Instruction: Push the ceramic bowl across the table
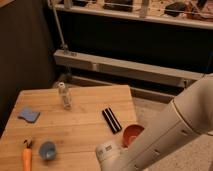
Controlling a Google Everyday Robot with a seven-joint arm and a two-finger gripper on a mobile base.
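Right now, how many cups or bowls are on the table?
2: the ceramic bowl at the right edge of the table, the blue cup front left. The arm may hide more; the pincer is in view.

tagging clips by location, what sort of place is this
Probably an office or lab test area, not a home: a butcher-block table stands on speckled hard floor beside a dark glass partition, with what look like cluttered desks above it. The gripper is at the table's front edge, beside the ceramic bowl.

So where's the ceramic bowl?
Camera view: ceramic bowl at table's near right edge, right of the black bar, partly behind the arm; gripper in view.
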